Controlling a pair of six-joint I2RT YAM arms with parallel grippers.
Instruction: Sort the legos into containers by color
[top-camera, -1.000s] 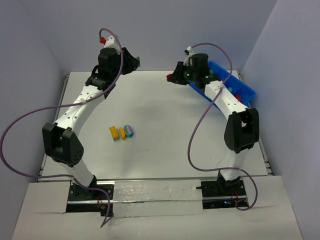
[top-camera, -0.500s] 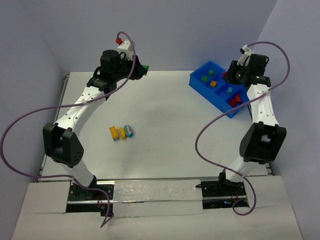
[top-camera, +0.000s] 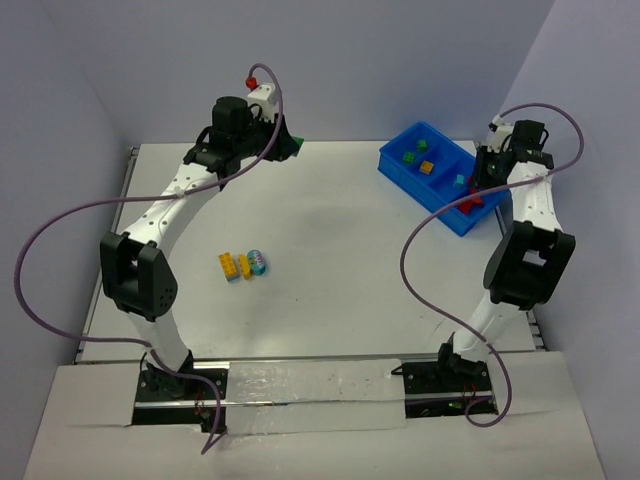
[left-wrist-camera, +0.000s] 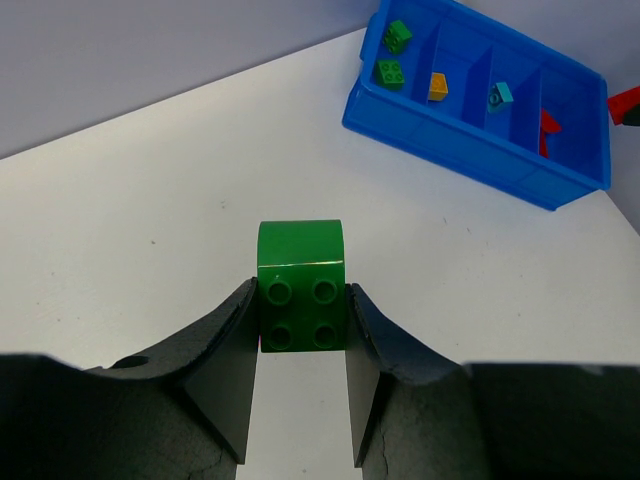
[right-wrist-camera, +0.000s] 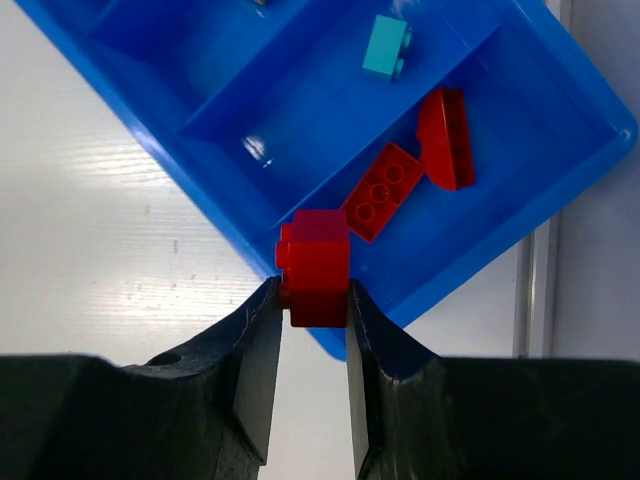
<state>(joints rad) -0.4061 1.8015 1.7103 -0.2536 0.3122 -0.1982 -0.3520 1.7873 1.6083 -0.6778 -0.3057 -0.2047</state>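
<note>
Nearest the arm bases, a small cluster of legos (top-camera: 243, 265), yellow, orange and light blue, lies unsorted on the table (top-camera: 330, 310), left of centre, in the same spot as a second ago.

Farther off and to the right, the right pincer (top-camera: 474, 197) has swung within that second from the left end of the bin (top-camera: 412, 188) to its right end. It is clenched on a red brick (right-wrist-camera: 318, 266), which hangs about over the bin's near wall at the end compartment. Two red pieces (right-wrist-camera: 385, 190) already lie in that compartment, and a light blue one (right-wrist-camera: 385, 47) sits in the next. The red brick is close to where it belongs, so I judge that letting go is the step at hand, perhaps after a small reach inward.

Farthest back, the left pincer (top-camera: 290, 146) has drifted rightward along the table's far edge, grasping a green brick (left-wrist-camera: 300, 290) squarely between its fingers. The greens lie in the bin's far-left compartment, well apart from this brick, so that delivery has only begun.
</note>
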